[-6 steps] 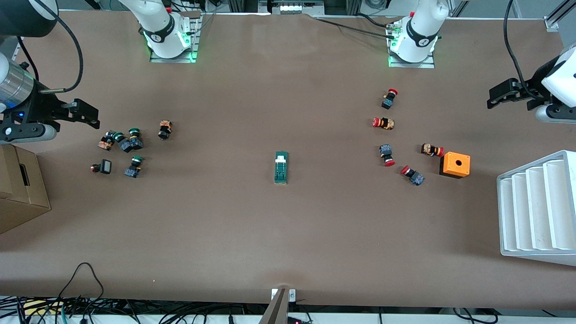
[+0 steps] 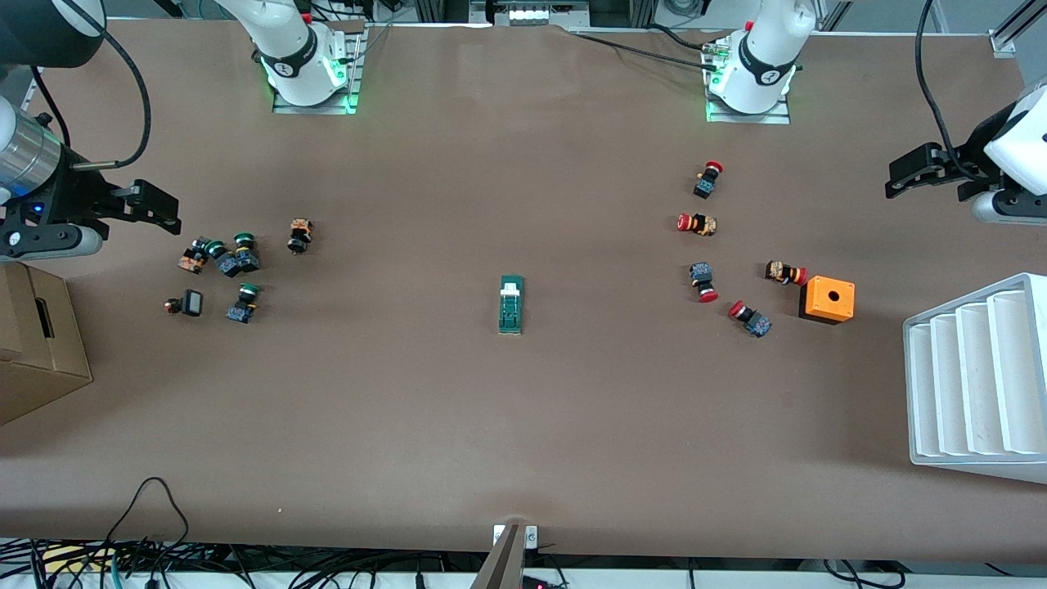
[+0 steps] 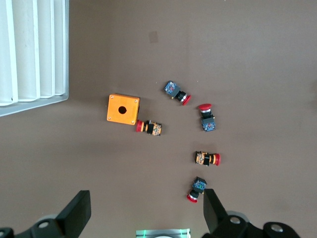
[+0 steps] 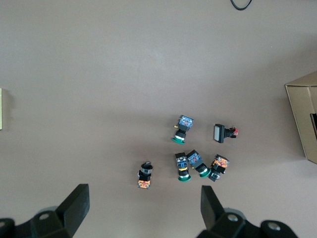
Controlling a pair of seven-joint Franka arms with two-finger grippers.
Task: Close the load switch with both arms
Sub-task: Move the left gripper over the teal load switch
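Waiting high at the table's ends, my left gripper [image 2: 898, 178] and right gripper [image 2: 168, 214] both hang spread apart; the load switch [image 2: 511, 304] lies mid-table, untouched between the button clusters.

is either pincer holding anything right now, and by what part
Nothing is held. Left pincer and right pincer are open; the load switch lies untouched mid-table.

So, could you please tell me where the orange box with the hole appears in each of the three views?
Front view: the orange box sits toward the left arm's end of the table, beside the white ridged tray.
Left wrist view: orange box, near the tray.
Right wrist view: not in it.
Shared landmark: the red-capped button next to the box.
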